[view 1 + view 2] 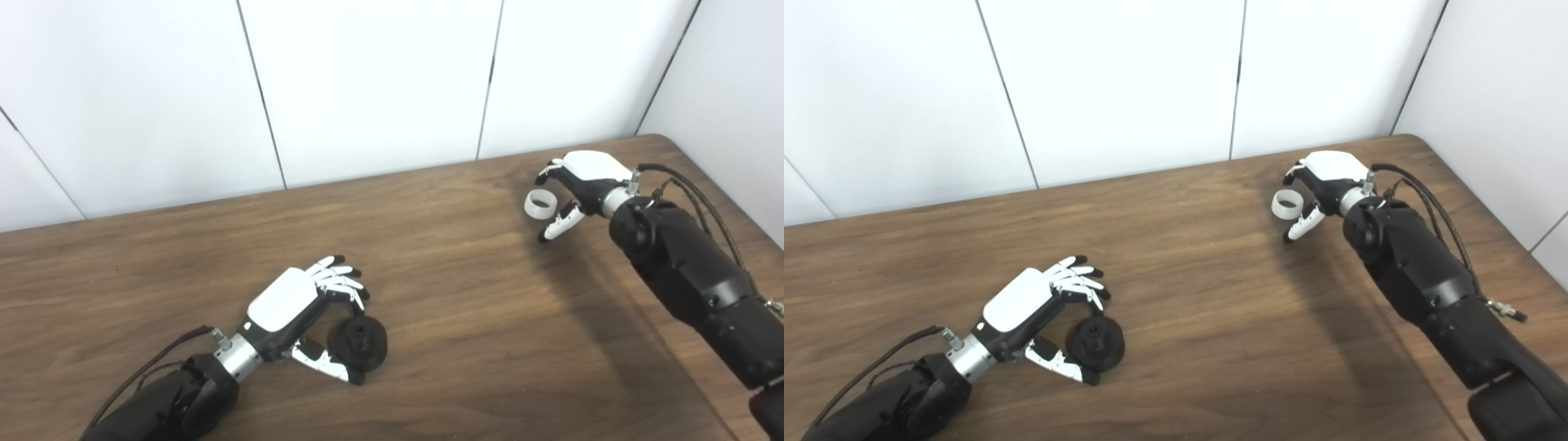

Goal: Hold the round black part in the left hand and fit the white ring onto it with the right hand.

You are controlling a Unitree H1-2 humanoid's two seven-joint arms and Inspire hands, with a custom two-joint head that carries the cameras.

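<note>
Left robot hand (293, 308) half-curled around round black part (358, 343) on tabletop (465, 318), right robot hand (579, 184) open around white ring (539, 204), well apart.

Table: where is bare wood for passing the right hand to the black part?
The table lies bare between the left hand with the black part and the right hand at the white ring. Crowding is only around each hand.
</note>
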